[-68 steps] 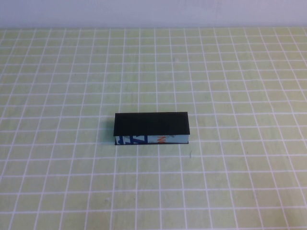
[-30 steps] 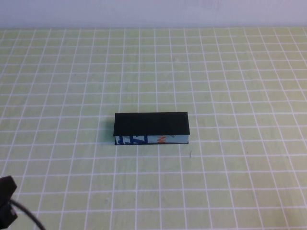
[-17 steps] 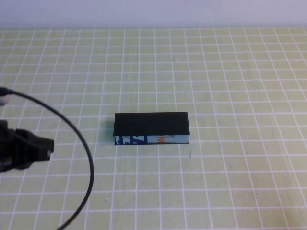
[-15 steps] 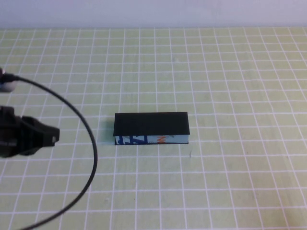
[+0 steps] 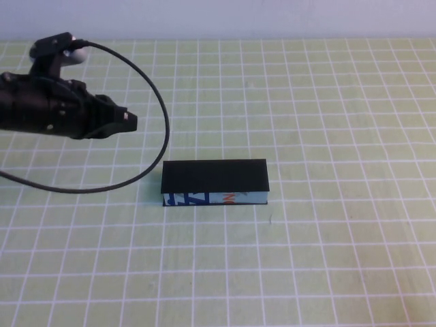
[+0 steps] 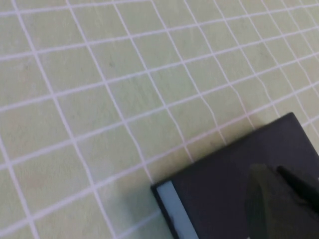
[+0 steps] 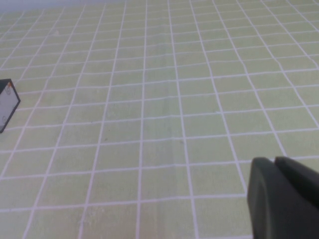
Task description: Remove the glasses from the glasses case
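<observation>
The glasses case (image 5: 214, 182) lies in the middle of the table, its flat black lid up and its light-blue printed side facing me. The glasses are hidden from view. My left gripper (image 5: 131, 122) hangs above the table to the left of the case and a little farther back, apart from it, fingers together. In the left wrist view the case (image 6: 219, 194) fills the corner under that gripper (image 6: 274, 170). My right gripper (image 7: 274, 163) shows only in the right wrist view, shut and holding nothing, with a corner of the case (image 7: 7, 102) far off.
A yellow-green mat with a white grid (image 5: 327, 259) covers the table. The left arm's black cable (image 5: 160, 122) loops over the mat beside the case. A pale wall runs along the far edge.
The left arm has come into view from the lower left and swung toward the far left of the table, ending left of and behind the case. The case has not moved.
</observation>
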{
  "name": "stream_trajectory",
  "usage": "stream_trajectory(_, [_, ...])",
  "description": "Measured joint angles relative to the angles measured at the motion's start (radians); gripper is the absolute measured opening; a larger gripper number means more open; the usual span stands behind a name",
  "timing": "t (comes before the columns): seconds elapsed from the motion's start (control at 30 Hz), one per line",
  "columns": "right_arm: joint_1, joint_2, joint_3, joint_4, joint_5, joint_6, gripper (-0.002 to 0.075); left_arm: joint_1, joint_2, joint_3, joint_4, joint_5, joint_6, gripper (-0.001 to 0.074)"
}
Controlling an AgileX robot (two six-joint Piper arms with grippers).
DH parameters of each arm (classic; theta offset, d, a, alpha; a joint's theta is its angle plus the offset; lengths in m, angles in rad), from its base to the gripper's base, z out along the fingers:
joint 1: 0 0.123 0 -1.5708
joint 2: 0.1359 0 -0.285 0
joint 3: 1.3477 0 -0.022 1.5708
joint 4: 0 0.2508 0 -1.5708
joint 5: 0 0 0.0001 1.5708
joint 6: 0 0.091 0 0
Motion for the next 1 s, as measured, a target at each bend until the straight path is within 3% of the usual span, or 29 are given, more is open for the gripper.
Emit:
stream_trajectory(0.43, [0.000,0.000,0.000,0.000,0.000,0.000,-0.0018,-0.107,0.371,-0.295,-0.055,-0.022,0.068,-0.0004])
stream_trajectory(0.77, [0.000,0.000,0.000,0.005,-0.016,0.000,-0.0018,-0.107,0.470,-0.324,-0.057,-0.008,0.066,-0.0004])
stream_trajectory(1.0, [0.000,0.000,0.000,0.215,-0.220,0.000,-0.0018,-0.107,0.498,-0.326,-0.046,-0.006,0.066,-0.0004])
